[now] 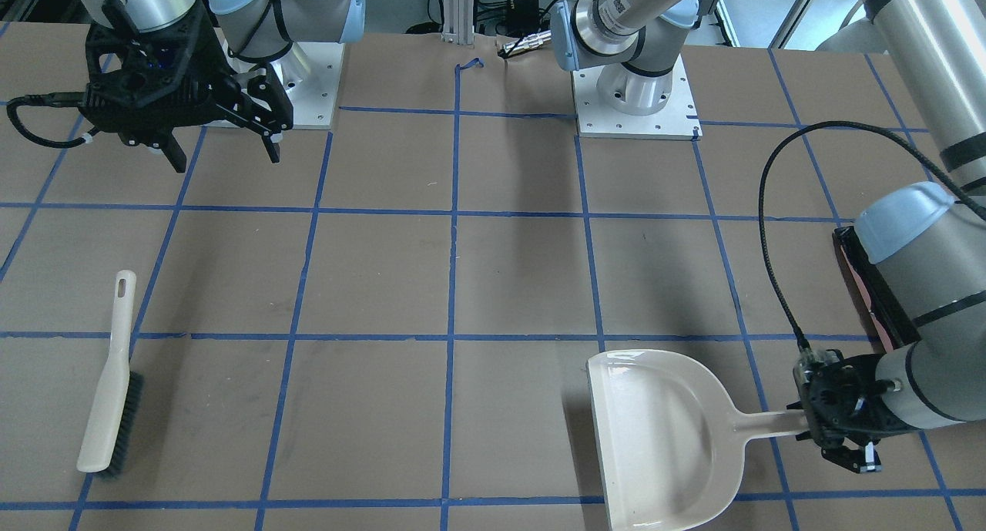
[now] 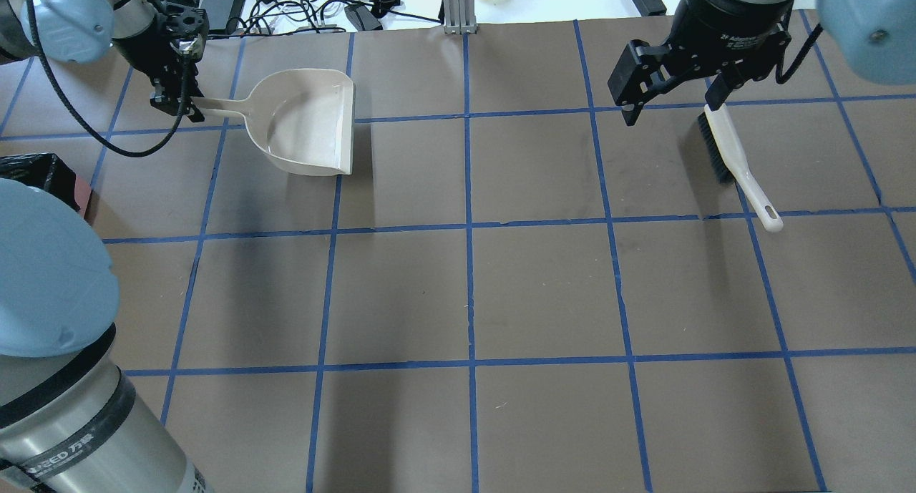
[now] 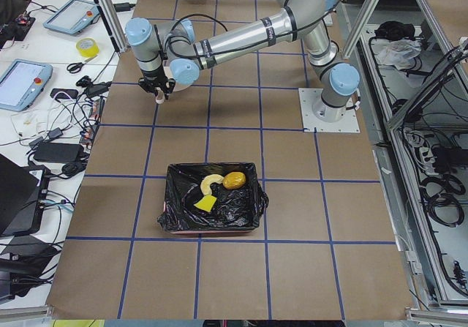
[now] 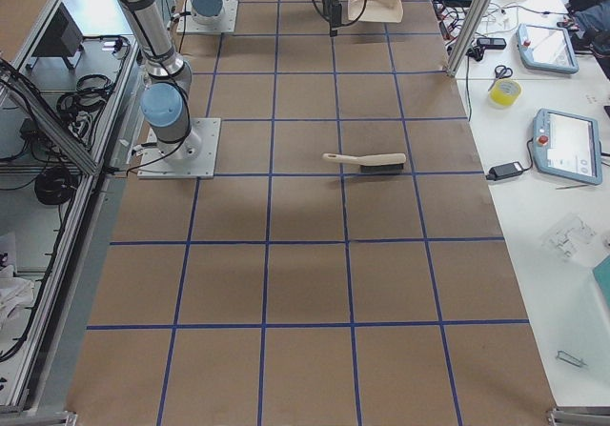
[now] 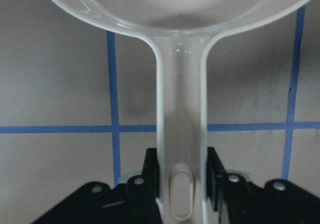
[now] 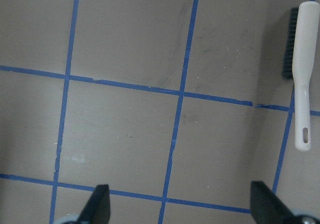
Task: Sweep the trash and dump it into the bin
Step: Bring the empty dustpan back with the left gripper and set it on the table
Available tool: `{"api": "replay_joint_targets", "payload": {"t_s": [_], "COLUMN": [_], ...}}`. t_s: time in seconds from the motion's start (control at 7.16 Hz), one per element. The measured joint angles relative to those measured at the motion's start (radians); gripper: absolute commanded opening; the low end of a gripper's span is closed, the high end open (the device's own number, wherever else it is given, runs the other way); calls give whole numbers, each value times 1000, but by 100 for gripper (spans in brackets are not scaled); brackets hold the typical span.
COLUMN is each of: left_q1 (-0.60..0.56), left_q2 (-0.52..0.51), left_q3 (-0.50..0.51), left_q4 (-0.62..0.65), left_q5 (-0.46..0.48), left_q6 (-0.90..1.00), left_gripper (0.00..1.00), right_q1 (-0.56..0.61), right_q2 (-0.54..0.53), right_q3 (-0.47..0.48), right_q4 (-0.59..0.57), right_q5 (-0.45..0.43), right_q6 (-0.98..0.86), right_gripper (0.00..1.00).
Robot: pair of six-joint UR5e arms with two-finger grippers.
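The bin (image 3: 180, 208), lined with black plastic, holds the trash: a golden-brown lump (image 3: 234, 180), a curved tan piece (image 3: 210, 183) and a yellow wedge (image 3: 205, 205). The bin's edge shows beside my left arm (image 1: 874, 304). My left gripper (image 1: 806, 421) is shut on the handle of the beige dustpan (image 1: 662, 438), which is held above the table. The left wrist view shows the fingers (image 5: 150, 170) against the handle (image 5: 181, 134). My right gripper (image 1: 226, 157) is open and empty above the table; its fingers stand wide apart in the right wrist view (image 6: 182, 209).
A white hand brush (image 1: 108, 384) with dark bristles lies on the table, apart from my right gripper; it also shows in the overhead view (image 2: 737, 164). The brown table has a blue tape grid (image 2: 469, 228). Cables and devices lie beyond the far edge (image 2: 300, 10).
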Motion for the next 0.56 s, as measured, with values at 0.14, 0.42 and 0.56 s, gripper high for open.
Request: {"api": "replay_joint_targets", "payload": {"t_s": [0.14,0.42,0.56], "left_q1": [-21,-50,-53], "left_q2": [-8,-10,1], "left_q3": [-5,-56,-100], "left_q4": [23,110,152], "left_q5": [1,1,1], "left_q6": [-1,58,103], "left_gripper": [0,0,0], "right_q1": [-7,-9,-9], "right_q2": [-1,-1,-1], "right_q3": [0,0,0], "right_q4": [1,2,2], "right_q5": [2,10,12], "right_q6": [1,3,3], "right_gripper": [100,100,100]}}
